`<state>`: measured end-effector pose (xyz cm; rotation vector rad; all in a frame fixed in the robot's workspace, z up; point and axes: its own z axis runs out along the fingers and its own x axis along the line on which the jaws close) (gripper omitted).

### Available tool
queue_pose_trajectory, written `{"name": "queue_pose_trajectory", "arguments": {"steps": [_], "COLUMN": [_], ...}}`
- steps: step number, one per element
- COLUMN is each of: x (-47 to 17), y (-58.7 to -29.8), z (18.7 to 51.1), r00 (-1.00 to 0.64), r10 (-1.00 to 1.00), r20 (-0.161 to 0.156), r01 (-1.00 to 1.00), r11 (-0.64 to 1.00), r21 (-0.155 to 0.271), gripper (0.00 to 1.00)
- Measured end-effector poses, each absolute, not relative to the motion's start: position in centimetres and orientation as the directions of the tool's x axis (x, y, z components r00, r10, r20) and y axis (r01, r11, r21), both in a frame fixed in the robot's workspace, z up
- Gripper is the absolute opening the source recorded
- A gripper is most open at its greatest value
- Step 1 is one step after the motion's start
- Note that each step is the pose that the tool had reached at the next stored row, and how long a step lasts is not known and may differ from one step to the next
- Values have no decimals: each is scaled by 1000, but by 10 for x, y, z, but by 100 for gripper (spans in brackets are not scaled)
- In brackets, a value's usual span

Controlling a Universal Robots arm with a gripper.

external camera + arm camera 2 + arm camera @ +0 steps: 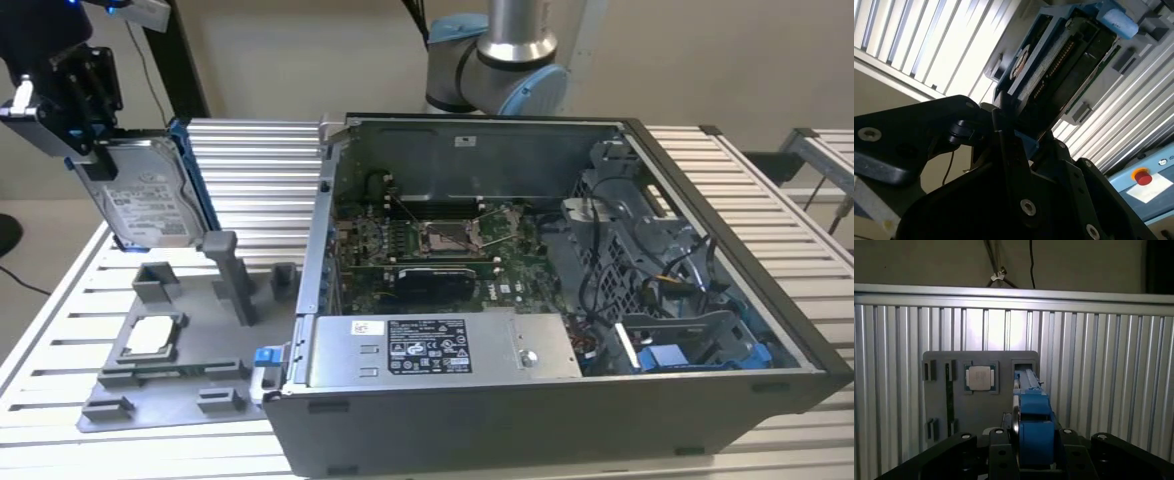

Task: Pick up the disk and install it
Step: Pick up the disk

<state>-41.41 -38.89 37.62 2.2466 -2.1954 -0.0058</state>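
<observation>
The disk [144, 195] hangs upright in the air at the exterior view's upper left, silver with a white label and blue rails along its edges. My gripper [83, 125] is shut on its top end. It is held above the grey fixture plate [187, 375]. In the first wrist view the disk [1033, 422] shows edge-on, its blue carrier clamped between the black fingers [999, 440] of my gripper [1033, 442]. In the second wrist view the disk [1054, 60] sticks out from my gripper [1019, 132].
An open computer case [627, 135] lies on the slatted aluminium table [254, 160], with a motherboard [441, 240], a long grey box [427, 345] and a drive cage with blue parts [674, 355]. A small square chip [150, 335] sits on the fixture plate.
</observation>
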Motion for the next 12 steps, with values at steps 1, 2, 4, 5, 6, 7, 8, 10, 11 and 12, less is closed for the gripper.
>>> {"name": "queue_pose_trajectory", "arguments": {"steps": [1, 2, 4, 5, 6, 7, 8, 10, 11, 12], "x": [-414, -414, -414, -414, -414, -414, -414, -414, -414, -414], "y": [-389, -389, -389, -389, -389, -389, -389, -389, -389, -389], "z": [377, 378, 381, 382, 383, 384, 385, 387, 388, 389], "r00": [23, 23, 23, 23, 23, 23, 23, 23, 23, 23], "r10": [-1000, -1000, -1000, -1000, -1000, -1000, -1000, -1000, -1000, -1000], "r20": [-2, -2, -2, -2, -2, -2, -2, -1, -1, -1], "r01": [-1000, -1000, -1000, -1000, -1000, -1000, -1000, -1000, -1000, -1000], "r11": [-23, -23, -23, -23, -23, -23, -23, -23, -23, -23], "r21": [3, 3, 3, 3, 3, 3, 3, 3, 3, 3], "gripper": [0, 0, 0, 0, 0, 0, 0, 0, 0, 0]}}
